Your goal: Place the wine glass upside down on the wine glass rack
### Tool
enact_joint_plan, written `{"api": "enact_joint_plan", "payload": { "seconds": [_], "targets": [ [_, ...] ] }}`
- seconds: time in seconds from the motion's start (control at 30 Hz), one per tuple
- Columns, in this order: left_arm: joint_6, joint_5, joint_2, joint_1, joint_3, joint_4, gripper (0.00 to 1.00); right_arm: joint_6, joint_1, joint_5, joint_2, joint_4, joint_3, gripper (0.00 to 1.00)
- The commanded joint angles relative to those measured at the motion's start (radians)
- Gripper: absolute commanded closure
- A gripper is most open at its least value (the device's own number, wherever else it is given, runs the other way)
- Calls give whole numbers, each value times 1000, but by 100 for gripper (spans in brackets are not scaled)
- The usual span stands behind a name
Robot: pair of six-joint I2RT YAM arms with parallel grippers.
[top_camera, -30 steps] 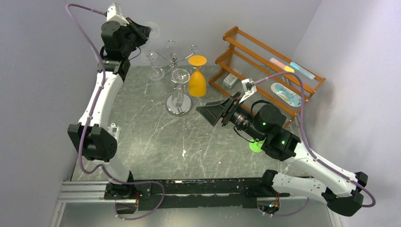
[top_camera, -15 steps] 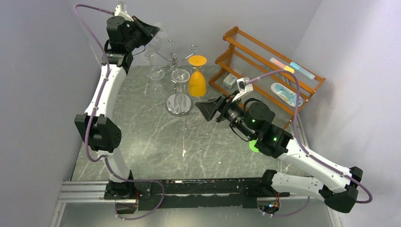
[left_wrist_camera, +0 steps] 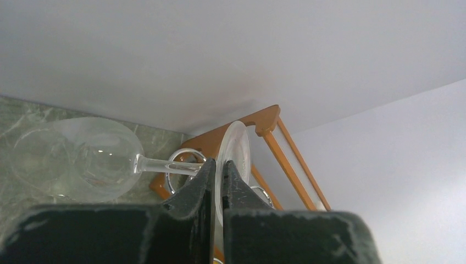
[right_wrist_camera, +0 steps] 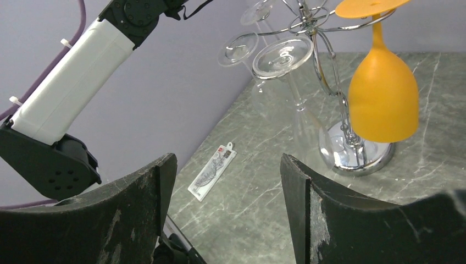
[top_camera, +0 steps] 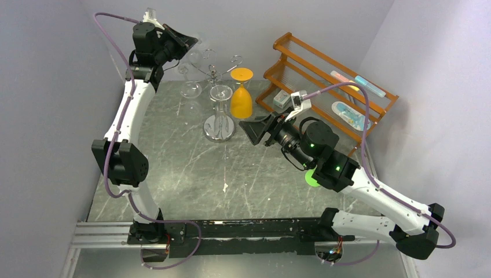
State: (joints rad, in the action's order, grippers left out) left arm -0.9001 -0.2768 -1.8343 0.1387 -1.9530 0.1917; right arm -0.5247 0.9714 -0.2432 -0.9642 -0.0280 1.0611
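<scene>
**Clear wine glass pinched by its foot, high at the rack's 10 o'clock**

The left fingers are pressed together on the rim of the thin foot of the wine glass. The stem runs sideways out of the grip and the bowl hangs free toward 9 o'clock in the wrist view. Holding the foot edge-on likely keeps the stem bare, ready to slip into a curled arm. A chrome loop shows just behind the stem; whether they touch I cannot tell.

From overhead, the left arm reaches up at the table's 11 o'clock. The wine glass rack stands at 12 o'clock, just beside the raised grip. An orange goblet and two clear glasses already hang bowl-down, their feet caught in the scrolls, which shows how the held glass should end up.

The right fingers are spread wide and hold nothing. They sit high at 4 o'clock of the mirrored base, perhaps ready to steady it.

The glass is not hung yet. It is already bowl-down and needs threading into a free scroll without knocking its neighbours.
</scene>
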Motion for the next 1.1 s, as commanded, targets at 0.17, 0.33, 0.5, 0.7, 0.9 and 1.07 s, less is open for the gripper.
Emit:
{"api": "enact_joint_plan", "payload": {
  "seconds": [0.17,0.33,0.5,0.7,0.9,1.07],
  "targets": [
    [-34,-33,74,-2,83,-42,95,16,-3,-5,12,12,10,28],
    [-42,-131,53,6,62,-44,95,12,-3,7,3,4,22,28],
    [-77,-180,64,10,95,-76,95,6,-3,-2,-4,-9,26,28],
    [-136,-197,49,12,94,-80,95,0,-3,-19,1,-24,27,28],
    [-198,-233,51,14,142,-181,95,-7,-3,-19,-2,-21,15,28],
    [-248,-263,17,15,141,-309,95,-17,-3,-13,-4,-7,3,28]
  ]
}}
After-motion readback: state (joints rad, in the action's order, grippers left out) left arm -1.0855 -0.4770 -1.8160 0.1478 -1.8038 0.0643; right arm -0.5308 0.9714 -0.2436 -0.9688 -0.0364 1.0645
